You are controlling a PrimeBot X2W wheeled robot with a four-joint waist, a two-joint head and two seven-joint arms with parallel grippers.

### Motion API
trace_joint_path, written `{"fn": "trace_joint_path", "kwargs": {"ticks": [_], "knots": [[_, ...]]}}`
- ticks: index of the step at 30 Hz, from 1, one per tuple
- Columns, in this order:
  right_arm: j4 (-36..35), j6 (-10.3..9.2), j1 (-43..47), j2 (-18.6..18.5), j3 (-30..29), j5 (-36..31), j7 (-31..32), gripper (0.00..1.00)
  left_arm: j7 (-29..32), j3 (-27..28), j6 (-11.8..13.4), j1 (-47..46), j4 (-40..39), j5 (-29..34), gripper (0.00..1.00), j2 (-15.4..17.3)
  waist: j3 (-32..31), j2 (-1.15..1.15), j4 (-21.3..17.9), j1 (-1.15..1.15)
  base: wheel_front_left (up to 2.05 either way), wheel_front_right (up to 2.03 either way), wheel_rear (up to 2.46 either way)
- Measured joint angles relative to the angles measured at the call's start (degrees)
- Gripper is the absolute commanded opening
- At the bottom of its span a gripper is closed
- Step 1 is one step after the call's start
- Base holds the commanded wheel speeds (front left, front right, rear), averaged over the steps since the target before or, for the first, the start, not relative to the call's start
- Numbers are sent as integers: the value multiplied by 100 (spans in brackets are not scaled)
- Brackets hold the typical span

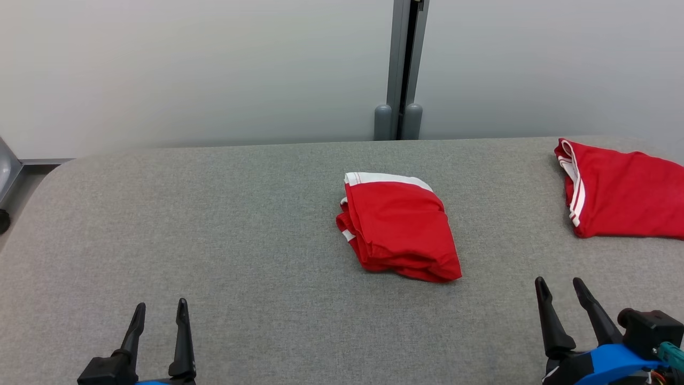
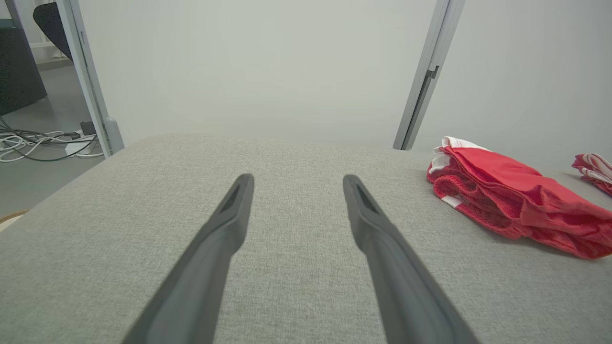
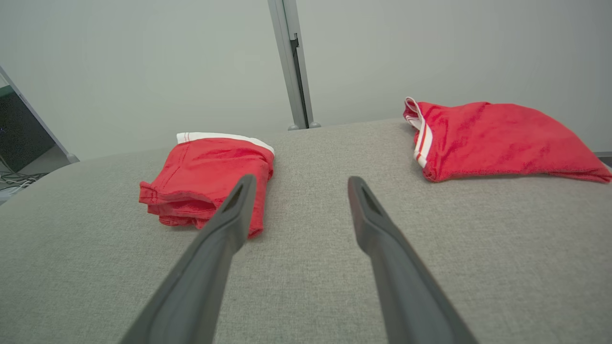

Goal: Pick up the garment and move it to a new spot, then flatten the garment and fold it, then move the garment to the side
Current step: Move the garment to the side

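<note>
open grey table (image 1: 214, 224) left of and before the folded garment (image 1: 401, 230); second garment (image 1: 625, 195) blocks far right.

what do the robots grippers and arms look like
The left gripper and right gripper each have two long, dark grey fingers that taper to rounded tips, with a narrow slot near each tip. They sit on black blocks. Behind the right gripper's blocks are a blue shell, a black housing, a teal connector and thin orange wires.

Table top (image 1: 214, 224): grey woven cloth, rough, matt. Garment (image 1: 398, 230) in mid & 2nd garment (image 1: 625, 198) at 3 o'clock: soft red cloth, no shine. Post (image 1: 403, 64) at 12: smooth grey metal. Left gripper (image 1: 161, 303) at 7, right gripper (image 1: 559, 280) at 5: dark, matt, plastic-looking.
</note>
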Motion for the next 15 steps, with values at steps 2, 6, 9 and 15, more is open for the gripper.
{"fn": "trace_joint_path", "kwargs": {"ticks": [2,6,9,15], "knots": [[55,0,-4,2,7,21,-15,100,0,-7,2,0,4,0,100,5,4,0,1,0,0,0,0],[135,0,-26,3,24,32,-57,100,0,-29,16,-7,33,-2,100,18,18,0,12,0,0,0,0],[181,0,-37,5,33,46,-86,100,0,-46,20,-21,40,-4,100,35,27,0,24,0,0,0,0],[277,0,-65,-10,101,141,-94,100,0,-77,44,-44,38,-14,100,56,60,0,47,0,0,0,0]]}}
